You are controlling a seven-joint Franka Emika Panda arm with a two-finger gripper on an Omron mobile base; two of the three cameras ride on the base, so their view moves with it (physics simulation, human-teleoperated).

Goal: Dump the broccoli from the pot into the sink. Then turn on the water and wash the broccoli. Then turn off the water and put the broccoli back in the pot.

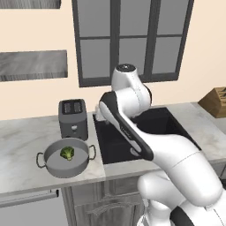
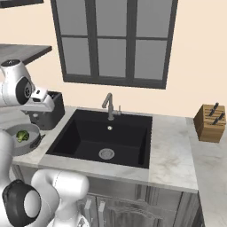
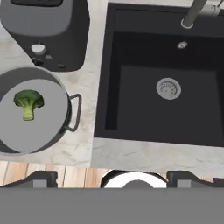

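Dumping not yet begun: the open, empty hand (image 3: pixel 112 175) must reach the pot (image 3: pixel 48 140) at nine o'clock, broccoli (image 3: pixel 29 103) inside.

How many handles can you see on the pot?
2. The pot has one loop handle on the side away from the sink, and another handle on the side facing the sink. The broccoli sits inside.

Matt grey metal pot (image 3: pixel 30 131); matt black sink (image 2: pixel 88 137) with a silvery metal drain (image 3: pixel 168 88); pale veined stone bench (image 1: pixel 22 141); wooden knife block (image 2: pixel 209 124).
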